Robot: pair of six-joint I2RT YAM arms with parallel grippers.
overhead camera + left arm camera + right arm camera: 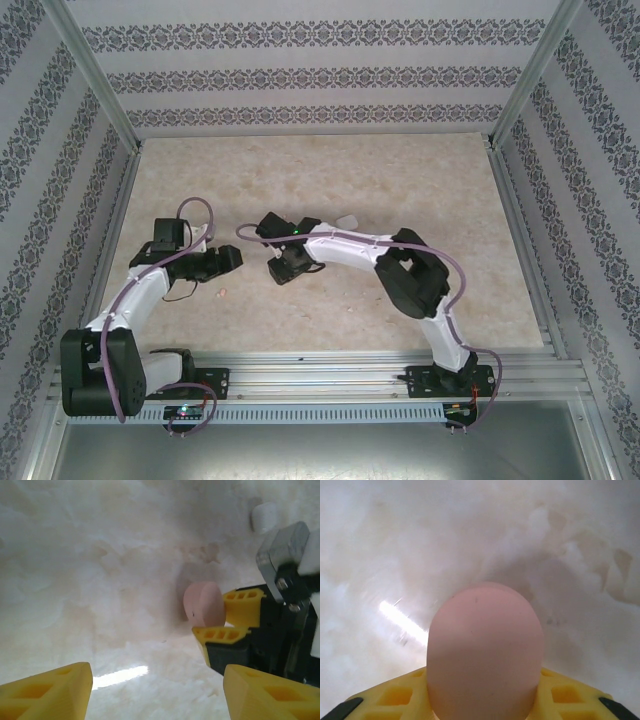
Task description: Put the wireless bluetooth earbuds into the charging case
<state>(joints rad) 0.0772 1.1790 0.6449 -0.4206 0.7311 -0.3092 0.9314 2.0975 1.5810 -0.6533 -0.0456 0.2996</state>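
Two arms: we are working over the table [400, 180] with both bases at its near edge
Earbud: a tiny pale speck [222, 292] is lying closest to the bases; we are taking it for a bud, though it is too small to be sure, and too small to give a long axis
Left gripper [232, 262]: it is hovering just beyond that speck; its yellow fingers are standing spread, released, with nothing between them
Right gripper [214, 616]: it is sitting just beside the left one and facing it; it is grasping the pink case [485, 655], one yellow finger on each side
Pink case: it is standing on edge, its round face turned toward the left gripper and its long axis running out past the fingertips; we are seeing no open lid
White case [264, 516]: it is lying farther back on the table, well apart from both grippers
Deciding relation: the speck is lying on the near side of the free left gripper, which is the nearer of the two; so we are judging that the left arm fetches while the right presents the case
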